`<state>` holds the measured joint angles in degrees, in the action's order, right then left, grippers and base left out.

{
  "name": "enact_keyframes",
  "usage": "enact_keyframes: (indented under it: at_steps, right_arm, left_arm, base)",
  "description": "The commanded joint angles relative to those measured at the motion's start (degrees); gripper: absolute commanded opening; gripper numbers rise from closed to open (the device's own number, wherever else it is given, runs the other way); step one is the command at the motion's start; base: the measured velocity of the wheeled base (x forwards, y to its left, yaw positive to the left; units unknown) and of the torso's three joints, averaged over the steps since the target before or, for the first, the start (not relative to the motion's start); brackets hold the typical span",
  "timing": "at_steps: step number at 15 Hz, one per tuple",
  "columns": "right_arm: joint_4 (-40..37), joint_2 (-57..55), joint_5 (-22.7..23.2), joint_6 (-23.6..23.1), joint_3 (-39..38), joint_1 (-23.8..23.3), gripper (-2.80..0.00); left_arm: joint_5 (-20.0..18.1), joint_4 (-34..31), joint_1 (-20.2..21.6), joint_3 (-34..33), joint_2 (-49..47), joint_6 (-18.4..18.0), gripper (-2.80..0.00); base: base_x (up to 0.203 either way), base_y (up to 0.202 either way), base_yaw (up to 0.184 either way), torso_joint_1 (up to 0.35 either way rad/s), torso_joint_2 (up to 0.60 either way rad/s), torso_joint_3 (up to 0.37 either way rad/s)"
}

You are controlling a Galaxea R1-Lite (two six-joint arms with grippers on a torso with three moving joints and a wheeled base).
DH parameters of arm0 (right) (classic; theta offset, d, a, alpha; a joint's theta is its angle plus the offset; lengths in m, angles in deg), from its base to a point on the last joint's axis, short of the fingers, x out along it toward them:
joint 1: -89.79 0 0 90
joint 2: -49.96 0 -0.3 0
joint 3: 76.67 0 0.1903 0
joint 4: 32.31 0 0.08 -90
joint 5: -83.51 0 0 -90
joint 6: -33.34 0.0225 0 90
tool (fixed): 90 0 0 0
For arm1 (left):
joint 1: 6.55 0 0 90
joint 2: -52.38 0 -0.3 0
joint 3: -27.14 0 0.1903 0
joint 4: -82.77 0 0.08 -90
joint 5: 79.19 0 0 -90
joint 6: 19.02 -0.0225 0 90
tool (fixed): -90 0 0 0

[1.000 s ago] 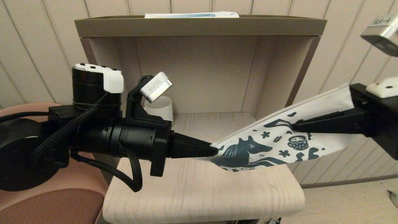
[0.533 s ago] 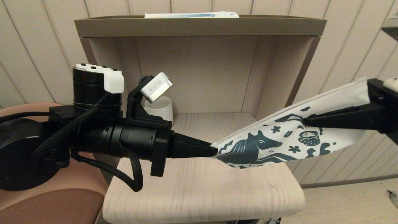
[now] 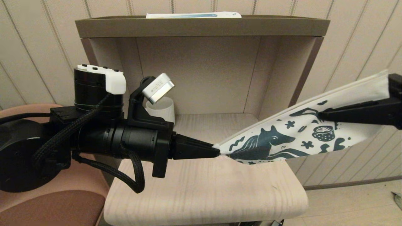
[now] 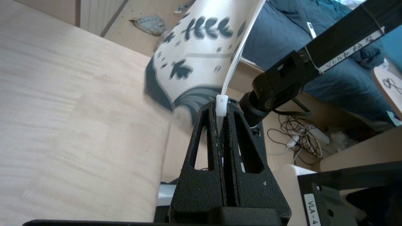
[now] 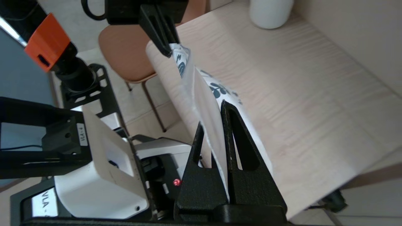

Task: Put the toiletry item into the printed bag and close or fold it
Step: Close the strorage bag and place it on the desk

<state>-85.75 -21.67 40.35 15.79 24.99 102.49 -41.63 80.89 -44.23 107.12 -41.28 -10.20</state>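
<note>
The printed bag (image 3: 282,139), white with a dark teal fox-like animal, hangs stretched above the wooden table (image 3: 204,194) between both grippers. My left gripper (image 3: 216,152) is shut on the bag's left corner, its fingertips pinching the zip edge right at the white zip slider (image 4: 221,105). At the far right my right gripper (image 3: 322,115) is shut on the bag's higher right end, and the white fabric (image 5: 204,103) runs down between its fingers. The bag slopes up from left to right. What is inside the bag is hidden.
A white mug (image 3: 161,110) stands at the back left of the shelf niche, behind my left wrist. A white and blue pack (image 3: 193,14) lies on top of the shelf unit (image 3: 201,26). A pink chair (image 3: 62,204) sits left of the table.
My right gripper has moved right and upward with the bag's end, pulling the bag tauter and lifting it. The left gripper has stayed where it was.
</note>
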Motion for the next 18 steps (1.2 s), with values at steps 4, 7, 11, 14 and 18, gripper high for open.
enact_keyframes:
  at_steps: [4, 7, 11, 14, 18]
  right_arm:
    - [-0.2, 0.5, 0.3, -0.1, -0.2, -1.6, -2.8]
    - [-0.2, 0.8, 1.0, -0.1, 0.0, -1.9, -2.8]
    - [-0.1, 0.6, 1.6, -0.1, -0.7, -2.4, -2.8]
    - [0.2, -0.9, 2.8, -0.2, -1.0, -1.7, -2.8]
    - [0.3, -2.5, 6.3, -0.2, -2.6, -1.6, -2.8]
  left_arm:
    - [-0.3, 0.1, 0.0, 0.0, -0.2, 0.1, -2.8]
    - [-0.3, 0.1, 0.0, 0.0, -0.1, 0.1, -2.8]
    - [-0.4, 0.2, 0.0, 0.1, -0.1, 0.1, -2.8]
    - [-0.4, 0.3, 0.0, 0.7, -0.1, 0.3, -2.8]
    - [-0.3, 0.3, 0.0, 0.9, 0.7, 0.6, -2.8]
  base:
    - [0.0, 0.0, 0.0, 0.0, 0.0, 0.0]
    - [0.0, 0.0, 0.0, 0.0, 0.0, 0.0]
    - [0.0, 0.0, 0.0, 0.0, 0.0, 0.0]
    - [0.0, 0.0, 0.0, 0.0, 0.0, 0.0]
    - [0.0, 0.0, 0.0, 0.0, 0.0, 0.0]
